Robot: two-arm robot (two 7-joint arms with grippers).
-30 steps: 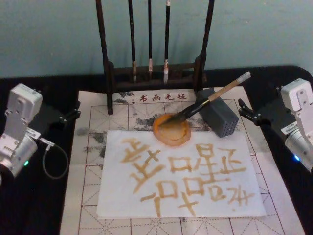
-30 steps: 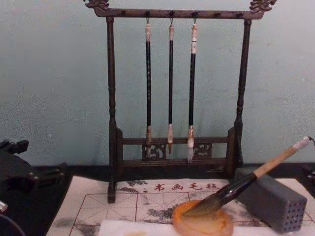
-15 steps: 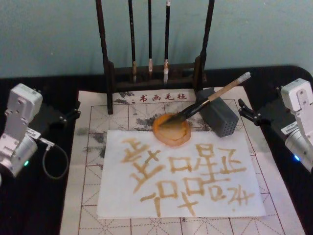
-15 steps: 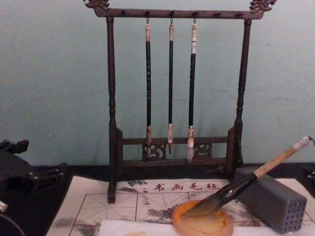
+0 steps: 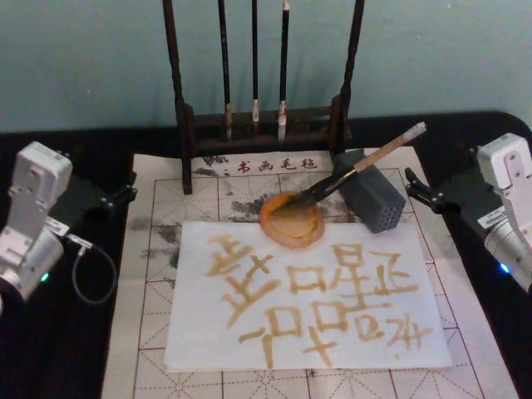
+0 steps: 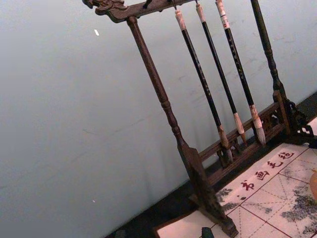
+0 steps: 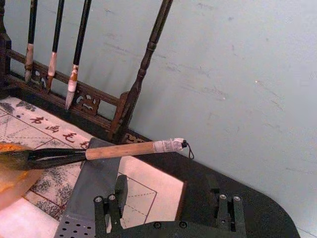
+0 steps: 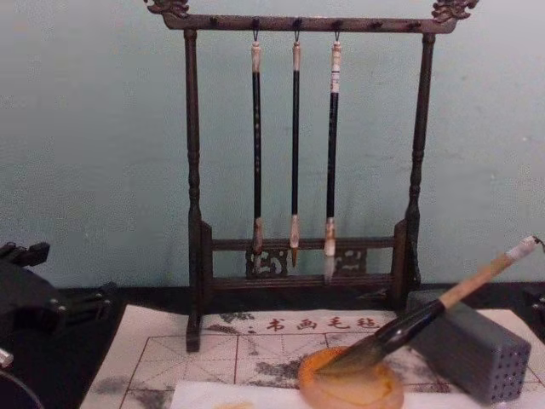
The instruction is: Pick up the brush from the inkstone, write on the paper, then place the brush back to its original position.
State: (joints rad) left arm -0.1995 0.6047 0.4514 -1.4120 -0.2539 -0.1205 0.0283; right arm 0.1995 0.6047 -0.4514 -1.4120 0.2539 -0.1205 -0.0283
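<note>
Brush [image 8: 426, 319] unmoved on inkstone [image 8: 309, 376], its near rim cropped.

I get soft, even light across the whole scene, rather dim, with no single source I can place. The wall [image 8: 94, 170] at the far side is lit flat, and the rack [image 8: 193, 170] throws no crisp shadow on it. In the head view the paper [image 5: 307, 341] is the brightest patch, pale without glare, and the brown strokes show plainly against it. The black table [image 5: 66, 357] swallows detail; in the chest view the left gripper [image 8: 60, 285] is a dark outline at the near left. A green lamp [image 5: 43, 277] glows on the left arm [image 5: 33, 216].
</note>
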